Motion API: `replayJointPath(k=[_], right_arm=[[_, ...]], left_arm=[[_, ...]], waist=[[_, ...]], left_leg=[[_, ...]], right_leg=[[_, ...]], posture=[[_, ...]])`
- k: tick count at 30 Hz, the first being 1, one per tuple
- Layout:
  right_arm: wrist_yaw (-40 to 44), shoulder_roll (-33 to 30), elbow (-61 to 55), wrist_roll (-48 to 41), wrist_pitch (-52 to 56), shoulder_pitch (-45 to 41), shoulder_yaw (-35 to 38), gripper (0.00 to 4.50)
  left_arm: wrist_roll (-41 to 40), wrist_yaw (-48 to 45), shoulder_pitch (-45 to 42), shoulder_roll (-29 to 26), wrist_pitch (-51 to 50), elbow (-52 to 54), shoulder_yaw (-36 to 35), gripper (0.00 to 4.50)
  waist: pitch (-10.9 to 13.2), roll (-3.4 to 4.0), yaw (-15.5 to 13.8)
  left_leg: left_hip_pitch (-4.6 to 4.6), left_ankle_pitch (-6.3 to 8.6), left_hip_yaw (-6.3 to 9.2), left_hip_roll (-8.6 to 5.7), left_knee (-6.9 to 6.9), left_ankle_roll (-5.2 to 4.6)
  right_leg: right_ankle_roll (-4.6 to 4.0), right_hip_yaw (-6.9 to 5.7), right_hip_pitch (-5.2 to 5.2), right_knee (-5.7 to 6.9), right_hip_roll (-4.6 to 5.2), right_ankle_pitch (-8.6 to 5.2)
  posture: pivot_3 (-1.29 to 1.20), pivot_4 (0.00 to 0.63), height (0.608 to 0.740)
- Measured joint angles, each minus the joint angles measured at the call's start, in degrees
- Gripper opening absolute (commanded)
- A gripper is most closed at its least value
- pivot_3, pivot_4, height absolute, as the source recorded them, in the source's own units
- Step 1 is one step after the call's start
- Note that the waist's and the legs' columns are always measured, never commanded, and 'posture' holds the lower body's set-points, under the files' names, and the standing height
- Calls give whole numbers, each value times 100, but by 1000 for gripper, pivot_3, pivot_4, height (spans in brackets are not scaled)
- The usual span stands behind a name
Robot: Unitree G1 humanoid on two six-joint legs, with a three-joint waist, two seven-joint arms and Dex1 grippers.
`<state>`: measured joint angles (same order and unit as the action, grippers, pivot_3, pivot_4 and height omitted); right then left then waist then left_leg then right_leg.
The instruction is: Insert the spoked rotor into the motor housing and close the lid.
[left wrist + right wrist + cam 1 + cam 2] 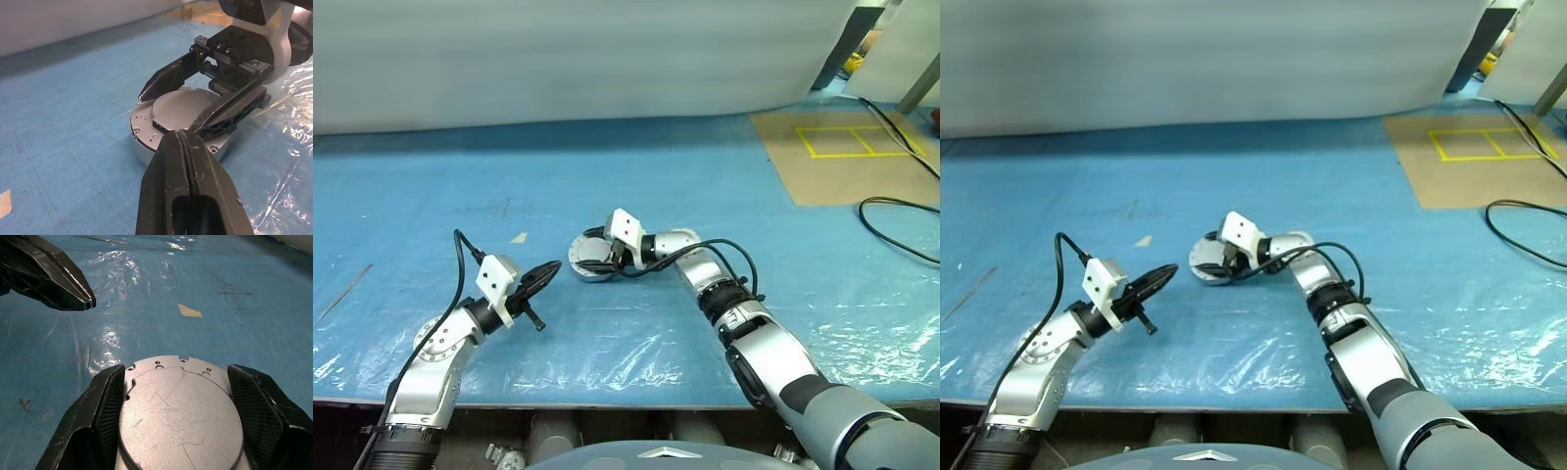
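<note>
While the shut left gripper (pixel 546 272) waits beside it, the right gripper (pixel 176 406) straddles the flat grey round lid (pixel 180 418) seated on the round silver motor housing (pixel 142 147) on the blue-covered table (pixel 705 186); only final seating seems left.

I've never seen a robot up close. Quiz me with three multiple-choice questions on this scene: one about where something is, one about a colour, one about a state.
1. Where is the round silver assembly?
A. between the right gripper's fingers
B. on the brown board
C. under the left gripper

2. What colour is the table cover?
A. red
B. blue
C. white

3. How do the left gripper's fingers stand?
A. wide apart
B. pressed together
C. around a cable

Answers:
A: the right gripper straddles it.
B: blue sheeting.
B: the left gripper shows fingers meeting.
</note>
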<state>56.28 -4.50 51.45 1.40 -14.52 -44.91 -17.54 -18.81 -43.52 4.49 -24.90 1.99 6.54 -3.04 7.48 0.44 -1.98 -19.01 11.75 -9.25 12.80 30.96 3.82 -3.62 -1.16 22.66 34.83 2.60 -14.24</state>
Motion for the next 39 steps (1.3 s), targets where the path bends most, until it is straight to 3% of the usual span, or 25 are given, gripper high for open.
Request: replayJointPath(k=[10,20,29,39], right_arm=[[201,-67,-77,26,-334,89,21,2985],[886,-270,-812,30,354,108,-84,2985],[839,-315,-992,133,486,60,-239,2985],[1373,-182,-1330,-338,1032,177,-160,2985]], left_arm=[[-1,11,421,-24,78,113,-140,0],[49,119,829,36,133,394,-86,0],[105,348,1318,153,118,1057,32,0],[91,496,1750,-36,-83,1456,-167,0]], waist=[[3,0,16],[8,-7,-20],[13,-12,-17],[66,-26,-17]], left_leg=[[-25,0,-4,0,-2,0],[-67,3,-8,0,-7,2],[-69,6,-8,4,-9,6],[-73,5,-8,11,0,5]], right_leg=[[1,0,22,-10,1,-1],[2,-15,54,-14,-7,-7],[-1,-13,55,-13,-13,-9],[-1,-13,75,-10,-24,-8]], posture=[[0,150,740],[0,150,740],[0,150,740],[0,150,740]])
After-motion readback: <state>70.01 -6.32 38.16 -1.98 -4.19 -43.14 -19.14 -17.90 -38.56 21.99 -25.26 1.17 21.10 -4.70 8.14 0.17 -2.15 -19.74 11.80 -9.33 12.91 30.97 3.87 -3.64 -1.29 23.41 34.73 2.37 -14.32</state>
